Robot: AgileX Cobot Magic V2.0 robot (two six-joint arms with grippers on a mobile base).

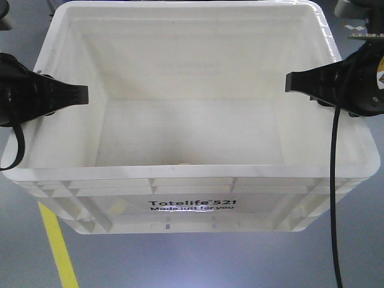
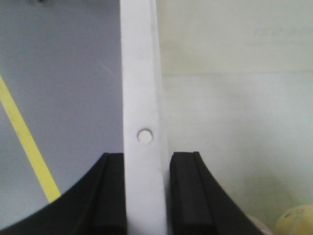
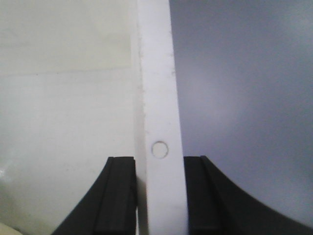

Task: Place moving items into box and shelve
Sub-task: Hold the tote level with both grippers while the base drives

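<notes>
At the far left the grey floor (image 1: 24, 252) carries a yellow line (image 1: 57, 240) beside the near left corner of the box (image 1: 198, 174). The left gripper (image 1: 83, 94) reaches over the box's left rim about midway along that edge, a left cable (image 1: 18, 144) looping down outside the wall. In the left wrist view we see its two black pads (image 2: 110, 196) set one on each side of the white rim, outer over the floor, inner over the interior. Both are tight against the rim, so we read the jaws as clamped on the left wall. A small round mark (image 2: 145, 135) sits on the rim just ahead of them.

The box is a large white tote, open on top, ribbed under its rim, with black print (image 1: 192, 205) on the near wall reading "Totelife 521 Made just for you". Whether it rests on the floor or is held clear of it we cannot tell. Inside, on the box bottom, a beige piece (image 2: 257, 226) and a yellow piece (image 2: 296, 220) lie just beside each other. Both are cut off by the lower right edge of the left wrist view, and which corner they are nearest we cannot tell.

The right gripper (image 1: 291, 83) comes over the right rim, opposite the left one. Its pads (image 3: 117, 196) likewise flank the rim, and we read these jaws as clamped on the right wall. A right cable (image 1: 336, 180) drops from it past the near right corner
</notes>
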